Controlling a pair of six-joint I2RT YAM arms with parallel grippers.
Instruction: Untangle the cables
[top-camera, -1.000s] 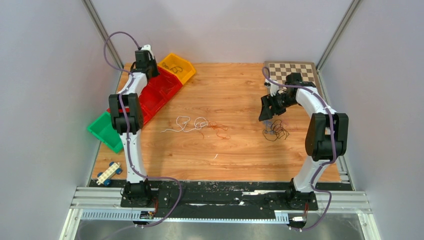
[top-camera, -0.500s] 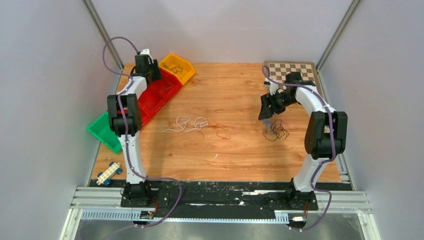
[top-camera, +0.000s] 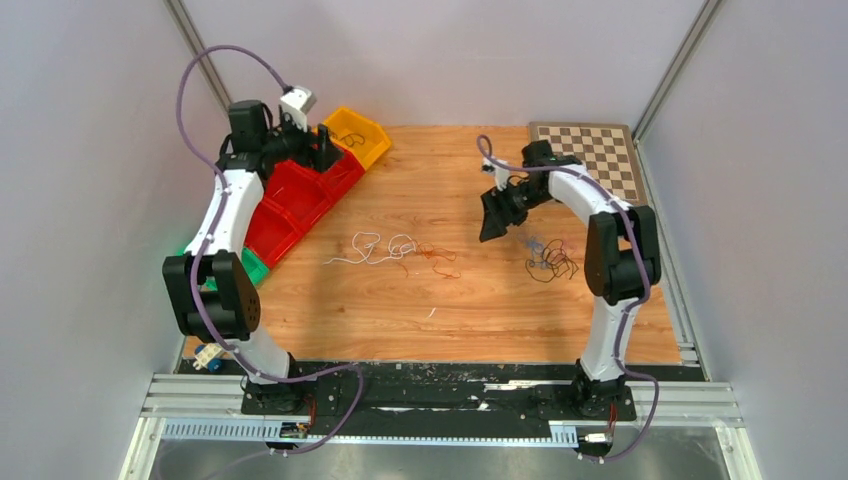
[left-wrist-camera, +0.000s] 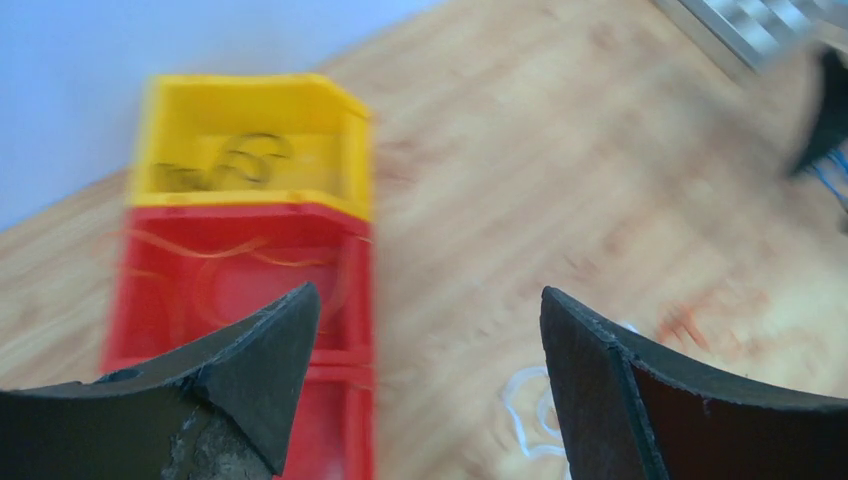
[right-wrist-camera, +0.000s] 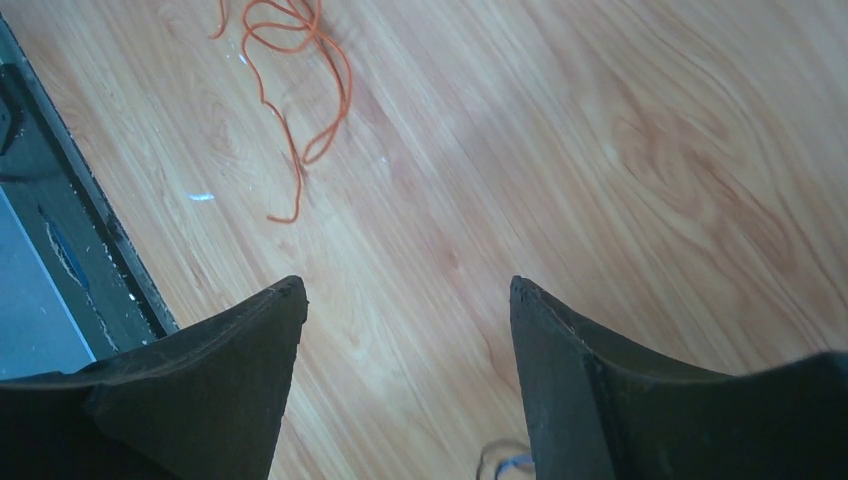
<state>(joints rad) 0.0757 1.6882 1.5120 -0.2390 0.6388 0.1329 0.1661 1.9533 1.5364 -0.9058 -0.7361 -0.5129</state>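
Cables (top-camera: 400, 245) lie loose on the table (top-camera: 450, 320): white strands (top-camera: 365, 250) mid-table, orange (top-camera: 437, 258) just right of them, a black tangle (top-camera: 555, 262) farther right. The left gripper (left-wrist-camera: 425, 310) hangs spread and empty above the far-left red bin (top-camera: 300, 195). The right gripper (right-wrist-camera: 405, 290), equally spread and empty, hovers between orange and black.

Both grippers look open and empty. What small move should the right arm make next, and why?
Probably ease the right gripper toward the orange wire and lower over it. The gripper is open, holds nothing and hovers above the table. That wire lies spread out ahead of its fingers, clear of the black tangle, so it seems easiest to pick.
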